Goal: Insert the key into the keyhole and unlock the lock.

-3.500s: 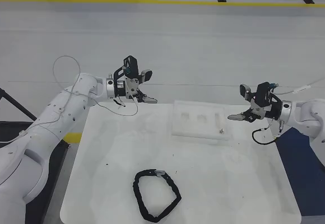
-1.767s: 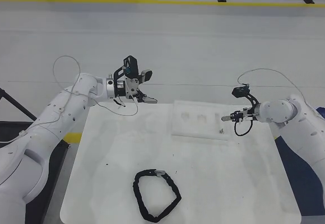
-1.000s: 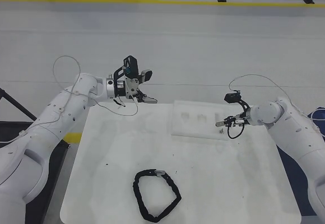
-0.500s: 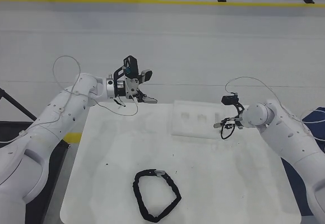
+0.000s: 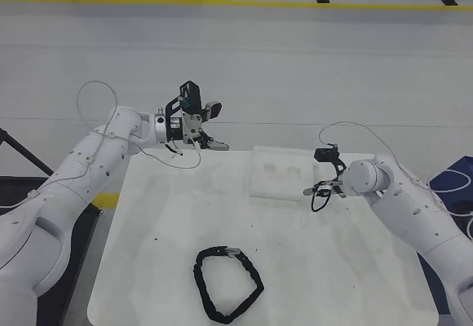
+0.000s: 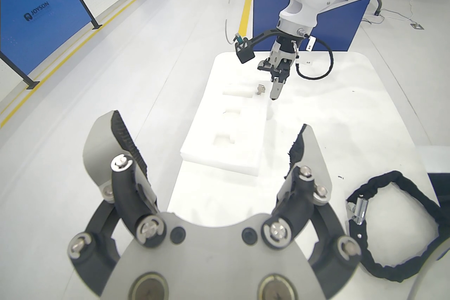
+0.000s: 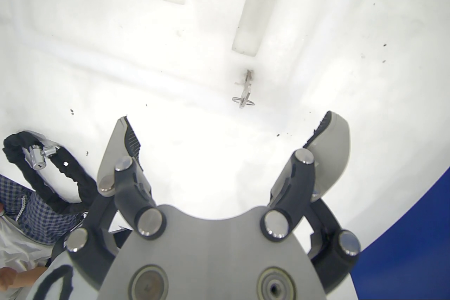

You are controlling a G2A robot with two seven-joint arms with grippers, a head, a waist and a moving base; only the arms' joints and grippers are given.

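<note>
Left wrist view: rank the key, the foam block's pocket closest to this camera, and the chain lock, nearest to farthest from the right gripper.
1. key: stuck in the foam block, right beside the right gripper.
2. pocket closest to the camera: at the block's other end.
3. chain lock: off the block, on the table.

arms (image 5: 73, 175): white rounded shells | cables (image 6: 331, 64): black loops, thin white leads | jaws: silver, black ribbed pads (image 6: 128, 143), round screws
</note>
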